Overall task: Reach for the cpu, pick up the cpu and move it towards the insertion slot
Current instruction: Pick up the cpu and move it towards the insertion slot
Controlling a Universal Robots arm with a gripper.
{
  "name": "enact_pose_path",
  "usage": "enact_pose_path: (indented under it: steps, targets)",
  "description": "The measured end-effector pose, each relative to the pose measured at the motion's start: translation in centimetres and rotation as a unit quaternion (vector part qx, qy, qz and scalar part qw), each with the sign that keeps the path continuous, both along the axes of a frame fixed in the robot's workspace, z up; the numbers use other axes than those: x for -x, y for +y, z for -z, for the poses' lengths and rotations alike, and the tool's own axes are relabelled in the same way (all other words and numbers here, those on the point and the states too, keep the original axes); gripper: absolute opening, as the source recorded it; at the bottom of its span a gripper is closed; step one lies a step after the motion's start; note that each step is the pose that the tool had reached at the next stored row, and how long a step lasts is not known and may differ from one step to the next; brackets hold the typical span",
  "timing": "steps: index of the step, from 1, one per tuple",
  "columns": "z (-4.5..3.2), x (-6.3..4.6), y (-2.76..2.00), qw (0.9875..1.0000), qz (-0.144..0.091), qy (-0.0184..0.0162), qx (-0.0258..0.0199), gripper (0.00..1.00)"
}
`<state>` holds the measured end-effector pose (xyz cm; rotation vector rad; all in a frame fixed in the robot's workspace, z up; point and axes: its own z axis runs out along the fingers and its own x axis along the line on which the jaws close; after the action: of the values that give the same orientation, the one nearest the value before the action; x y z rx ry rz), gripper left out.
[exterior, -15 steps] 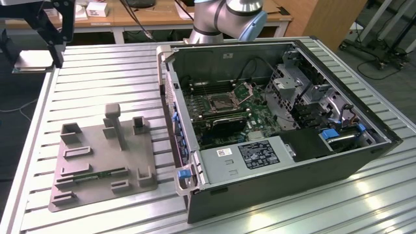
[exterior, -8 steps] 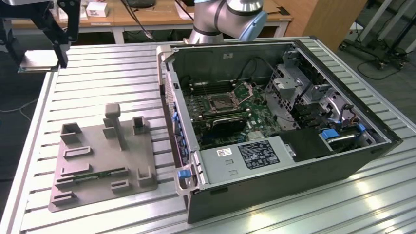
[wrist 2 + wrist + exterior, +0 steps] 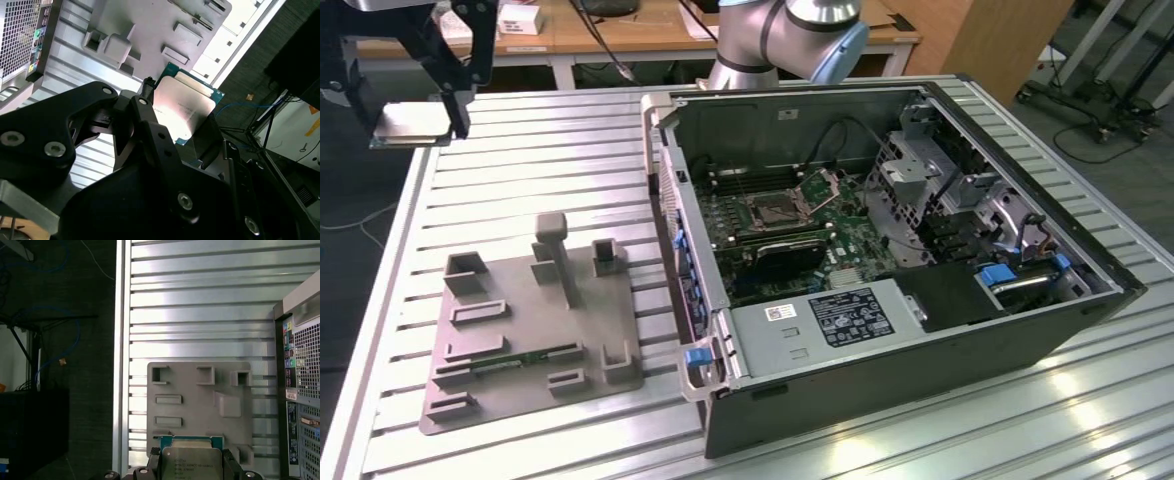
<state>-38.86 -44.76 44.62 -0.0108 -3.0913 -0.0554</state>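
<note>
My gripper point(image 3: 438, 122) hangs high over the far corner of the table at the exterior view's left, shut on the cpu point(image 3: 411, 122). The cpu is a flat square chip with a silvery top and a green rim. In both wrist views it sits between my black fingers point(image 3: 142, 117): cpu point(image 3: 182, 105) and cpu point(image 3: 192, 464). The insertion slot point(image 3: 770, 210) is a square socket with a metal frame on the green board inside the open computer case point(image 3: 1014, 320). It lies well off to the exterior view's right of my gripper.
A grey fixture plate point(image 3: 520, 300) with raised holders lies on the slatted metal table point(image 3: 520, 180), with a thin green memory stick point(image 3: 520, 358) in it. The arm's base point(image 3: 787, 40) stands behind the case. Past the table's edge point(image 3: 120, 365) are dark floor and cables.
</note>
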Motion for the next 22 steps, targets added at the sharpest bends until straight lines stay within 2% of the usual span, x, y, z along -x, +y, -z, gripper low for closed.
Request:
enact_pose_path:
  steps: [2,4,22]
  targets:
    - [0.00,-0.2,0.00,1.0000,0.000,0.0000,0.0000,0.55]
    - [0.00,-0.8,0.00,1.0000,0.000,0.0000,0.0000,0.55]
    - [0.00,-2.3,0.00,1.0000,0.000,0.0000,0.0000,0.55]
